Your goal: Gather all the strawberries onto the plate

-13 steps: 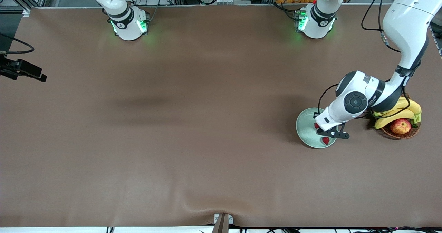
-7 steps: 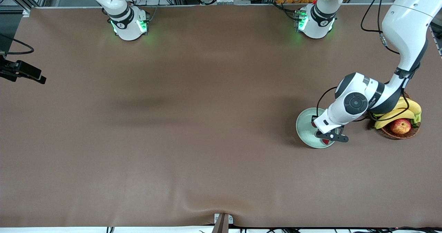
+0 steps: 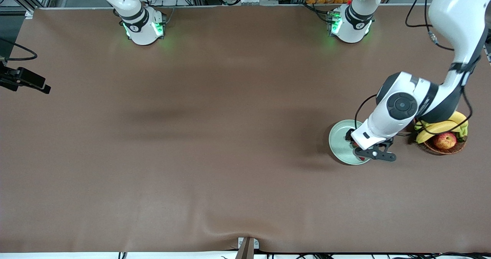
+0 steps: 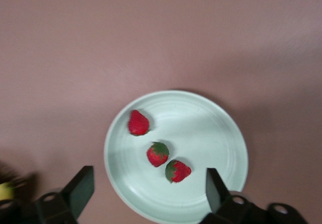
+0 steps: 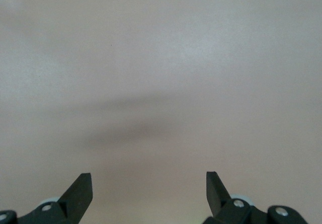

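Three strawberries (image 4: 159,153) lie together inside the pale green plate (image 4: 221,133), which sits toward the left arm's end of the table, beside a basket of fruit (image 3: 443,136). The left gripper (image 4: 146,189) hangs over the plate, fingers spread and empty. The right gripper (image 5: 149,191) waits over bare tabletop, also spread and empty.

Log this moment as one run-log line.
three small red strawberries all in pale mint-green round plate | left gripper open, empty, over plate | right gripper open, waiting
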`<state>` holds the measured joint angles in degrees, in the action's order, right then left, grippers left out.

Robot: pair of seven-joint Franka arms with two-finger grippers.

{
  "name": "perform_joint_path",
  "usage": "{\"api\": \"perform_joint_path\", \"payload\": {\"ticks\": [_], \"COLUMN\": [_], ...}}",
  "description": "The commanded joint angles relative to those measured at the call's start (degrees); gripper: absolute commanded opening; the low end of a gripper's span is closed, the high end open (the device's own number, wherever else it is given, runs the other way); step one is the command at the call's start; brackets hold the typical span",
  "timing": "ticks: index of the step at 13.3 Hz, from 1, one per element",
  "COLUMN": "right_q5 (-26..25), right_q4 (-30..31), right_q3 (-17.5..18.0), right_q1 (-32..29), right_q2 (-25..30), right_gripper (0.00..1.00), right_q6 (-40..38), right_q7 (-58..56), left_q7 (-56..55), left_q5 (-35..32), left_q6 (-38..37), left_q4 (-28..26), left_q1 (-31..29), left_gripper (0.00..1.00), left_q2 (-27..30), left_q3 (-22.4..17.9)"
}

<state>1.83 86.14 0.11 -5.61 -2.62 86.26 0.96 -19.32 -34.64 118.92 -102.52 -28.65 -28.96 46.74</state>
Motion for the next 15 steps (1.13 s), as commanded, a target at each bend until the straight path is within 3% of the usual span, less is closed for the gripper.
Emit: {"api": "perform_joint_path", "payload": {"ticks": [1, 6, 10, 15], "right_q5": [0.72, 0.55, 0.64, 0.64], "right_q4": [-0.71, -0.8, -0.8, -0.8], "right_q3": [0.85, 0.77, 0.77, 0.77], "right_q1": [-1.07, -1.25, -1.16, -1.16], "right_q2": [-0.02, -0.02, -0.02, -0.02], "right_gripper": [1.0, 1.0, 1.0, 1.0], "right_q6": [-0.22, -0.3, -0.39, -0.39], "right_q7": [0.62, 0.62, 0.62, 0.62], "left_q7": [0.25, 0.25, -0.1, 0.51], "left_q5": [3.69, 13.71, 15.21, 23.02], "left_q6": [-10.52, -26.97, -29.19, -29.27], "left_q4": [9.15, 22.69, 23.86, 24.03], "left_q1": [-0.18, -0.44, -0.97, -3.26], "left_gripper": [1.0, 1.0, 1.0, 1.0], "left_q2": [0.83, 2.68, 10.22, 14.18], "left_q3": [3.0, 5.46, 5.91, 5.3]}}
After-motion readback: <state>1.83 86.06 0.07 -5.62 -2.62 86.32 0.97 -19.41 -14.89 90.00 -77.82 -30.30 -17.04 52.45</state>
